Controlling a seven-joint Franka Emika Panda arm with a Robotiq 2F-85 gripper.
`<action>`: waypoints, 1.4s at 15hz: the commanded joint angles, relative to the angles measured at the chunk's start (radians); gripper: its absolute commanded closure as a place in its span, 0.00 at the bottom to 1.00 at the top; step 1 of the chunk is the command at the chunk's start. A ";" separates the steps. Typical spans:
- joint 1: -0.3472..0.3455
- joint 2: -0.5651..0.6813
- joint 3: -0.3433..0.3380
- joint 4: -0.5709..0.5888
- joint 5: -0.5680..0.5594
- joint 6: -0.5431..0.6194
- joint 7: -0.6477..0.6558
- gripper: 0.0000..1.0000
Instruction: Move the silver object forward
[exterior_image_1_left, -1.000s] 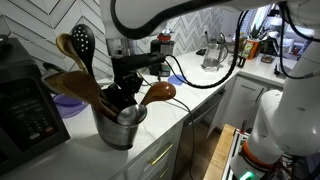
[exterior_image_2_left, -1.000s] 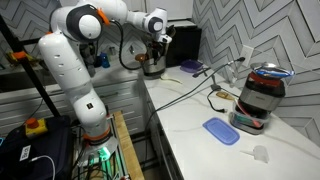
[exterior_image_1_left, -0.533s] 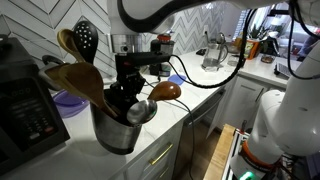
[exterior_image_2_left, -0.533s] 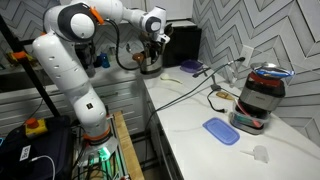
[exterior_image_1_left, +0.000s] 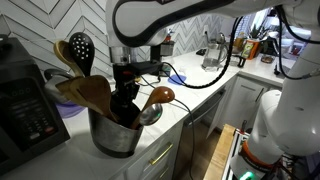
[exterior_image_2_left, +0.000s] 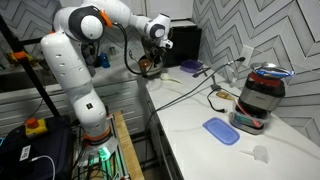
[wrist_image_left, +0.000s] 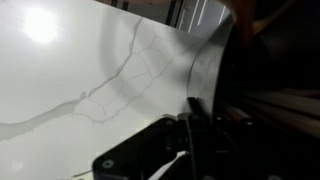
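The silver object (exterior_image_1_left: 113, 138) is a shiny metal crock with wooden spoons and a black slotted spatula (exterior_image_1_left: 80, 50) sticking out. It stands near the front edge of the white counter (exterior_image_1_left: 175, 110). In an exterior view it is small and partly hidden under the arm (exterior_image_2_left: 150, 66). My gripper (exterior_image_1_left: 125, 97) reaches down into the crock's mouth, shut on its rim. In the wrist view the crock's curved wall (wrist_image_left: 205, 75) fills the right side, with my gripper (wrist_image_left: 190, 135) clamped over its edge.
A black appliance (exterior_image_1_left: 25, 110) stands close to the crock, with a purple plate (exterior_image_1_left: 68, 104) behind. A glass kettle (exterior_image_1_left: 212, 50) is farther along. A black microwave-like box (exterior_image_2_left: 185, 40), a red and black cooker (exterior_image_2_left: 262, 95) and a blue pad (exterior_image_2_left: 220, 130) sit on the counter.
The crock has shifted with my gripper downward. The utensils swayed with it.
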 joint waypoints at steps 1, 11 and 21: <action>-0.012 0.010 -0.009 0.032 0.044 -0.027 -0.035 0.99; -0.032 -0.005 -0.021 0.042 -0.102 -0.192 0.283 0.99; -0.019 0.058 -0.007 0.152 -0.126 -0.172 -0.009 0.99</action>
